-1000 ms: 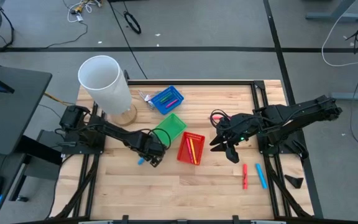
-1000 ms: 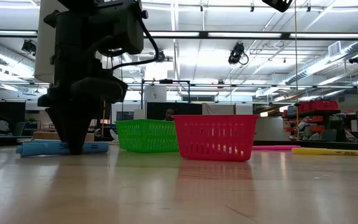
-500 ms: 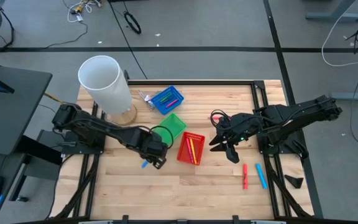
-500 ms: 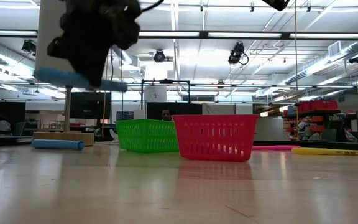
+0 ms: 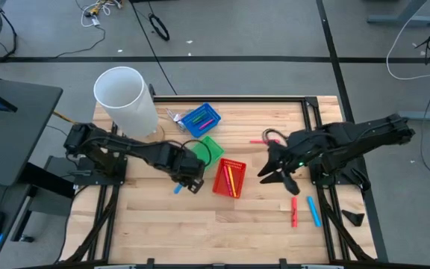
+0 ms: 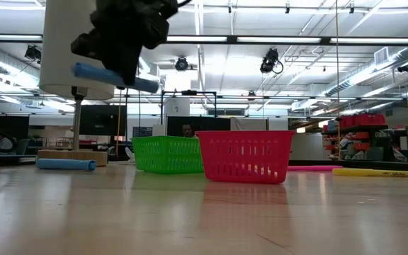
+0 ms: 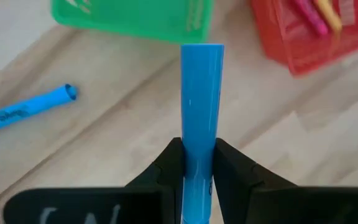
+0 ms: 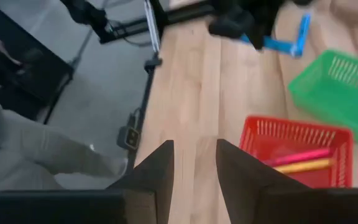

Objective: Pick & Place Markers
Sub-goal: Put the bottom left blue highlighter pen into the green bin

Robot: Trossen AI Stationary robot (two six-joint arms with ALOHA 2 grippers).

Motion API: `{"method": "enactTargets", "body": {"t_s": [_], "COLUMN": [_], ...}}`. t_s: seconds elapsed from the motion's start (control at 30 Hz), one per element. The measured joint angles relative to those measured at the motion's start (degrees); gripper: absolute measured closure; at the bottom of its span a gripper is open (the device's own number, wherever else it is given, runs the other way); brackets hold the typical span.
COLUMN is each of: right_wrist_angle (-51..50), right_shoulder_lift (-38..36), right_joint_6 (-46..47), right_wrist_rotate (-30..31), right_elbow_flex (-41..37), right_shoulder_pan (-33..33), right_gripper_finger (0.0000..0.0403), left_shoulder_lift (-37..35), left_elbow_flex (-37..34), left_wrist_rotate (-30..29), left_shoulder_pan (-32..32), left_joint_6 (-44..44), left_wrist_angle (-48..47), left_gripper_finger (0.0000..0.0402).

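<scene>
Markers part sorted: some lie in the red basket (image 5: pixel 228 178) and blue basket (image 5: pixel 200 119), left hand (image 5: pixel 191 173) grips a blue marker (image 7: pixel 201 118) aloft by the green basket (image 5: pixel 206 151) (right hand (image 5: pixel 278 174) empty, part-open), w/ a few left on the surface (image 5: pixel 252 224).

Both arms are matte black, built of chunky jointed segments with thin black cables looping beside the links. The left gripper (image 5: pixel 192 177) and right gripper (image 5: pixel 278 175) each end in two dark, flat, wedge-shaped fingers (image 8: pixel 156 169). A small green light glows on the right arm's wrist.
</scene>
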Motion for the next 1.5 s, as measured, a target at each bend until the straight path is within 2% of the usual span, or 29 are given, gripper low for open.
{"method": "enactTargets", "body": {"t_s": [0.37,0.63,0.93,1.07,1.37,1.5], "right_wrist_angle": [0.2,0.2,0.1,-0.5,-1.6,-1.6], "right_shoulder_lift": [-8.2,-10.5,-11.3,-11.3,-11.9,-12.1], "right_joint_6": [-3.6,-4.5,-7.3,-8.5,-8.5,-8.5], "right_wrist_rotate": [0.1,0.1,0.1,0.0,0.0,0.0], "right_elbow_flex": [0.0,0.0,0.0,0.0,0.0,0.0], "right_shoulder_pan": [0.0,0.0,0.0,0.0,0.0,0.0], "right_gripper_finger": [0.0282,0.0282,0.0282,0.0282,0.0282,0.0282], "left_shoulder_lift": [0.0,0.0,0.8,4.3,15.9,19.7], "left_elbow_flex": [0.0,0.0,0.3,3.2,13.5,16.6], "left_wrist_rotate": [-0.5,-0.4,-1.0,-1.5,-4.9,-5.3], "left_shoulder_pan": [9.0,15.5,19.4,20.0,20.8,20.6], "left_joint_6": [4.0,7.5,8.0,10.6,18.0,21.7], "left_wrist_angle": [0.6,2.3,7.2,6.0,-4.5,-4.6], "left_gripper_finger": [0.0336,0.0336,0.0336,0.0336,0.0336,0.0336]}}
